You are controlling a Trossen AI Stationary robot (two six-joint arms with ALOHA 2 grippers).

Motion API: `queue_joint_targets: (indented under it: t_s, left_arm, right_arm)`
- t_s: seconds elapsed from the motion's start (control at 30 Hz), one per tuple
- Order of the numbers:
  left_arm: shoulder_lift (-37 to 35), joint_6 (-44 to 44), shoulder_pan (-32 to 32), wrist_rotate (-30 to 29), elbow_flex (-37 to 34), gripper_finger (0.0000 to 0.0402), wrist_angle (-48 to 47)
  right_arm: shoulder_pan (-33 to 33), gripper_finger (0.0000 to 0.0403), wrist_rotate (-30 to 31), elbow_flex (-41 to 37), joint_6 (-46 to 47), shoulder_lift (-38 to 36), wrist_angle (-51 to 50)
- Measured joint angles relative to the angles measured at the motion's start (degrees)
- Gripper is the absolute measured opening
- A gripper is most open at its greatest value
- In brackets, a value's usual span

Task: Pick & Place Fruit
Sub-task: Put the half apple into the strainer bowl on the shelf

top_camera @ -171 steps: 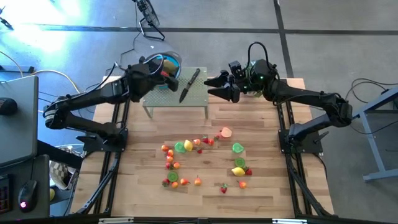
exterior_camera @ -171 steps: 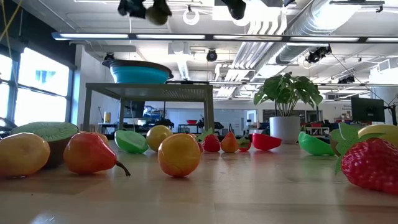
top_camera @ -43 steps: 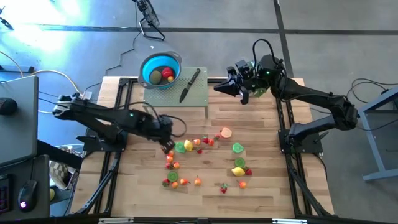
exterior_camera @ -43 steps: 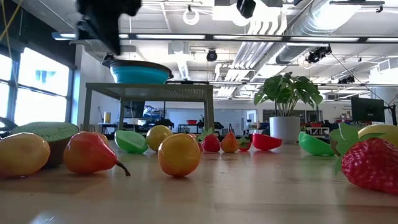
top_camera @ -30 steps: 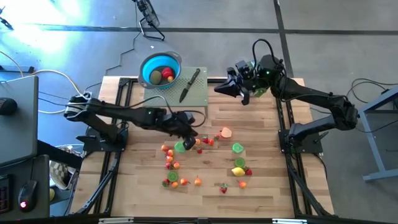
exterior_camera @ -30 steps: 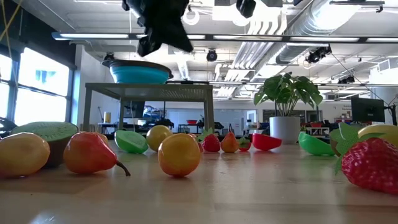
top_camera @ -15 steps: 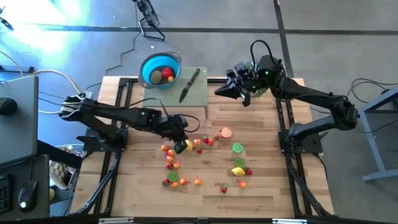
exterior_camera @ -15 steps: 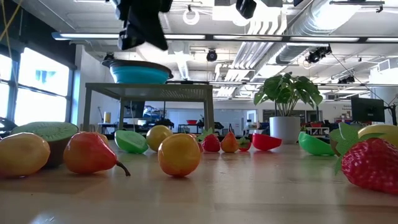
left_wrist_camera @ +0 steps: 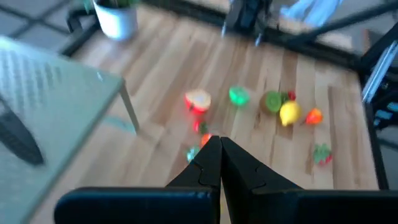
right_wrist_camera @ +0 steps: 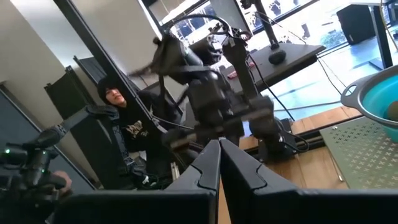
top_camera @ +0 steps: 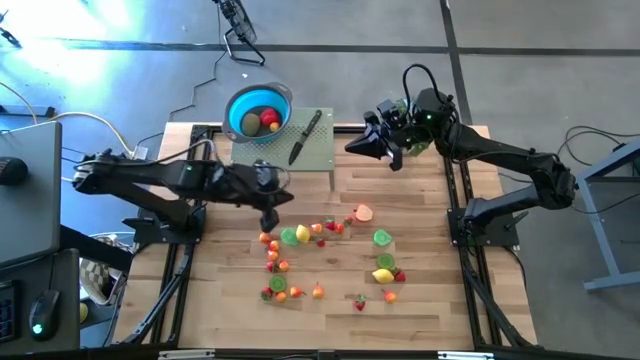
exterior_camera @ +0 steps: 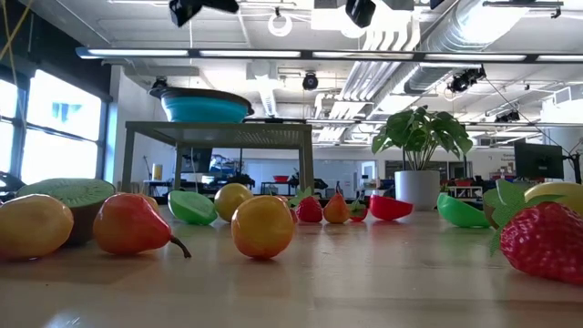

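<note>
The left gripper (top_camera: 268,222) is pulling back from the fruit (top_camera: 300,234), sitting now above the far-left edge of the scatter with its fingers pressed together and empty, after reaching in over the middle of the pieces a moment ago. Its arm is folding toward the small grey stand (top_camera: 283,152), and in the low view only a dark tip is showing at the top, left of where it hung before. Further back in time it was over the bowl (top_camera: 258,112) on that stand, and it is now well away from it.
</note>
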Motion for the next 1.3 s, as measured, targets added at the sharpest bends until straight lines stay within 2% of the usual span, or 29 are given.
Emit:
queue_joint_targets:
  t_s: [0.23,0.5,0.73,0.97,1.03,1.13,1.3]
  left_arm:
    - [-5.52,3.77,0.02,-3.06,-0.02,0.0000,-0.02]
    - [-6.56,4.03,-0.10,-3.96,-0.03,0.0000,-0.09]
    - [-6.01,4.17,-2.54,-3.72,-6.90,0.0000,10.29]
    - [-6.37,2.62,-4.97,-4.94,-8.66,0.0000,12.34]
    - [-7.56,2.26,-5.37,-7.54,-8.68,0.0000,10.74]
    - [-9.54,-2.71,-5.27,-11.13,-8.61,0.0000,6.50]
    - [-11.54,-10.98,-5.25,-13.19,-8.64,0.0000,-1.60]
  right_arm:
    - [0.00,0.0004,1.22,0.00,-0.07,0.00,0.20]
    - [-0.01,0.0004,1.10,0.00,-1.34,0.00,0.20]
    - [0.01,0.0004,-0.93,0.00,-1.33,0.00,0.13]
    - [0.01,0.0004,-3.79,0.00,-1.36,0.00,-1.23]
    - [0.01,0.0004,-3.81,0.00,-1.51,0.00,-1.85]
    - [-0.01,0.0004,-3.79,0.00,-2.33,0.00,-3.07]
    - [0.01,0.0004,-3.73,0.00,-8.51,0.00,-8.49]
